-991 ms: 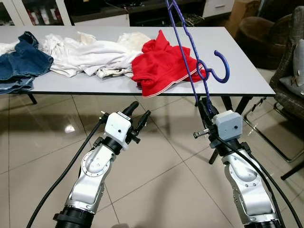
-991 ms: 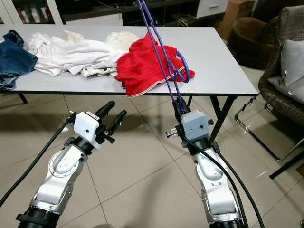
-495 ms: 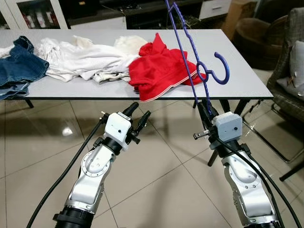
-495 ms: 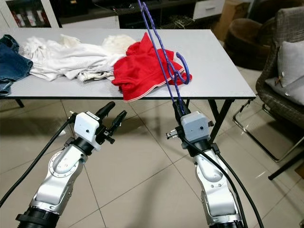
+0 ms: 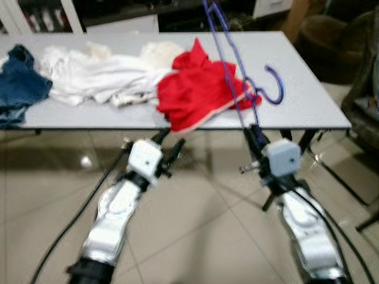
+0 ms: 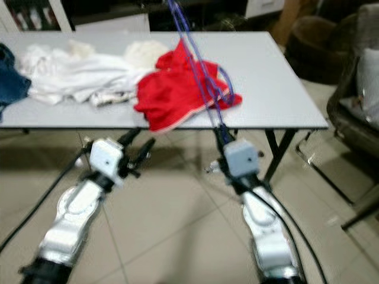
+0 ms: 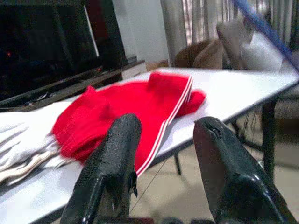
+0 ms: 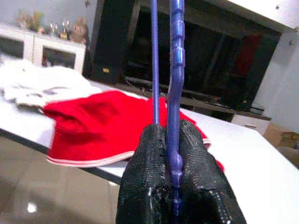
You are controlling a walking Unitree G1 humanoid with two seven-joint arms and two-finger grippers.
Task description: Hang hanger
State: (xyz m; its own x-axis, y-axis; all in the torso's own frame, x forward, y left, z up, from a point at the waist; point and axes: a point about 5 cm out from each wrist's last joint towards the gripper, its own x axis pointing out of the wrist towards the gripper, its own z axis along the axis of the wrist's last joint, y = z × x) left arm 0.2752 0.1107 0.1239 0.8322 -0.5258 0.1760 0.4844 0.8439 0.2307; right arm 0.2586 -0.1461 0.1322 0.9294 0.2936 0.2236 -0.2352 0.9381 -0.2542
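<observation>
Head views are blurred, so I note only the coarse layout.

Right gripper [image 5: 254, 135] is held out low in front of the near edge of the table [image 5: 308, 112], right of centre. Its two black fingers [image 8: 149, 182] are pressed together on the lower end of the blue hanger [image 5: 228, 65]; in the right wrist view I see the hanger's thin rod and its thicker ribbed bar pinched between the pads and rising straight out from them.

The hanger stands up from the gripper and leans far and to the left, its top running out of the head views. Its hook [image 5: 273, 86] curls out to the right, above the table's right part.

Left gripper [image 5: 169, 142] is out in front too, left of the right one, just short of the table's near edge. Its fingers [image 7: 112, 172] are apart with nothing between them, and they point at the red garment [image 5: 198, 94].

On the table, left to right: a blue denim piece [image 5: 18, 86] at the far left edge, a heap of white clothes [image 5: 100, 74], then the red garment with a white-striped hem hanging a little over the near edge. The hanger's shaft crosses in front of the red garment; I cannot tell if they touch.

Right of the table stands a dark wicker chair [image 6: 355, 100]. The floor [image 5: 195, 236] is pale glossy tile.
</observation>
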